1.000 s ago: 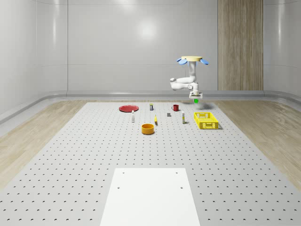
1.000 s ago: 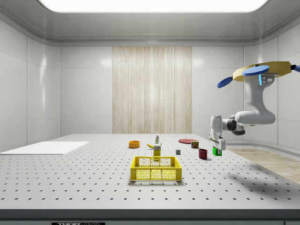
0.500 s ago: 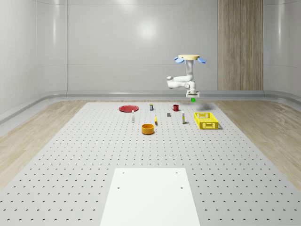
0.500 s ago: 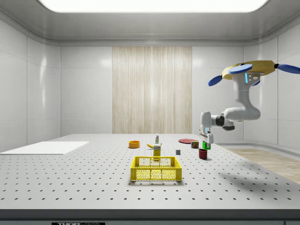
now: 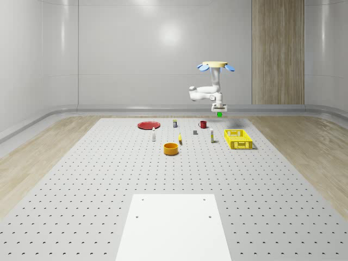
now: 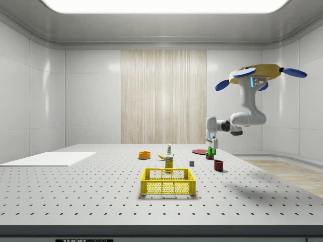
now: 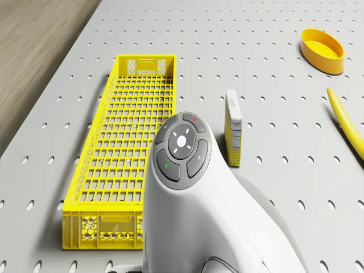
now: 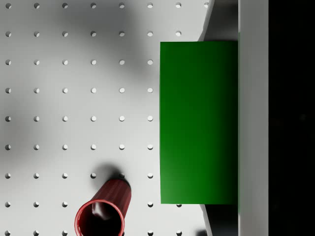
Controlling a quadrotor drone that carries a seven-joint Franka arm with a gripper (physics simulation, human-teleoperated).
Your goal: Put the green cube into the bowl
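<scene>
Side view: small green cube is held in the end effector; drone hovers above the perforated grey desk. Height should be kept until the round orange bowl is directly beneath.

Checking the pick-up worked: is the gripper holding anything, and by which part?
Yes. The gripper holds the small green cube by its side faces, in the air below the hovering drone.

1. Cube: green, held in the air clear of the table, above the far end.
2. Bowl: orange-yellow, round, upright on the table, well apart from the cube.
</scene>
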